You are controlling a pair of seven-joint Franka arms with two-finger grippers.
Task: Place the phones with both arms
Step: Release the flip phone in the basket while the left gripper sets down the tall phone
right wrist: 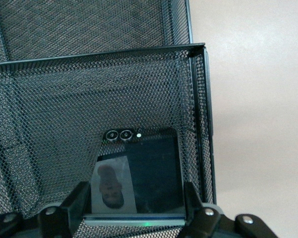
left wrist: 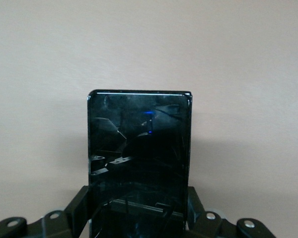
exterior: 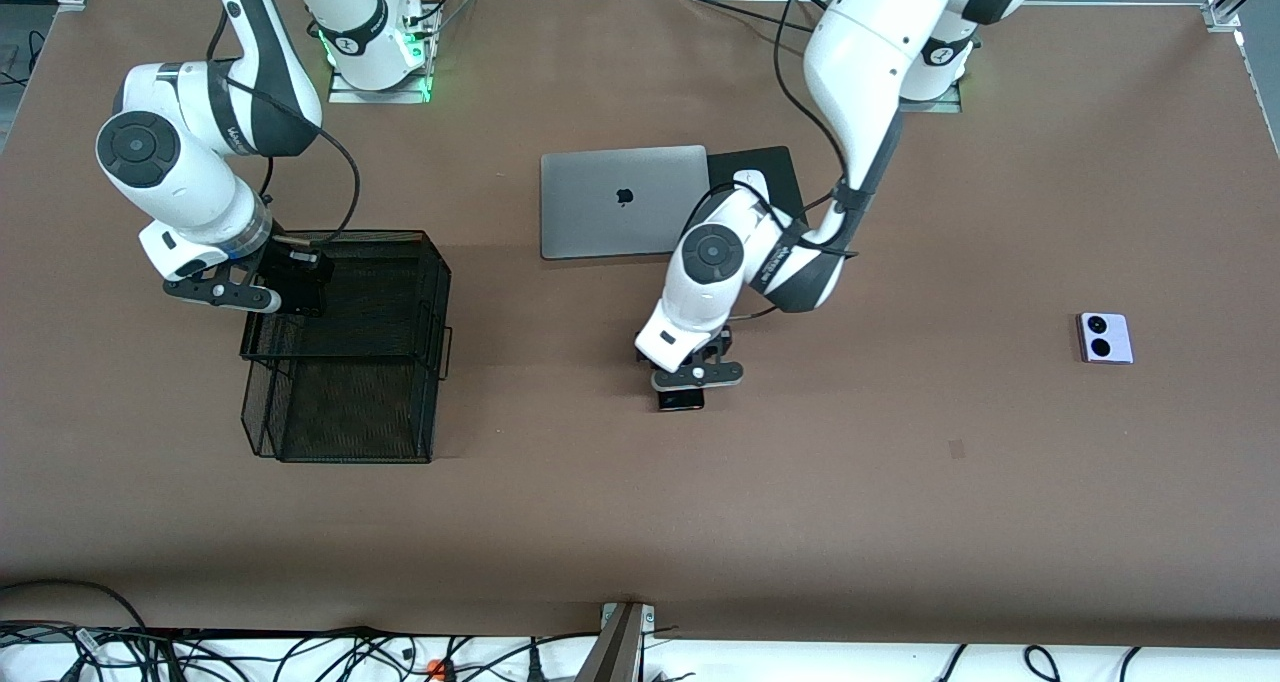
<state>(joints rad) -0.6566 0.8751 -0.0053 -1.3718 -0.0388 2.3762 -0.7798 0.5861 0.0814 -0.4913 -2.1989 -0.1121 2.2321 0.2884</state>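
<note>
Left gripper (exterior: 688, 370) pinches slab phone (left wrist: 139, 158); right gripper (exterior: 262, 284) pinches flip phone (right wrist: 139, 173) over basket (exterior: 400, 262).

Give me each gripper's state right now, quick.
Left gripper: shut on the long black phone, low over the table.
Right gripper: shut on the black flip phone, over the mesh basket.

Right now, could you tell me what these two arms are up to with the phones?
Both arms have a phone. The right gripper is shut on the black flip phone, holding it over the black mesh basket. The left gripper is shut on the long black phone at the middle of the table, nearer the camera than the silver laptop. The lilac phone lies untouched toward the left arm's end.
</note>
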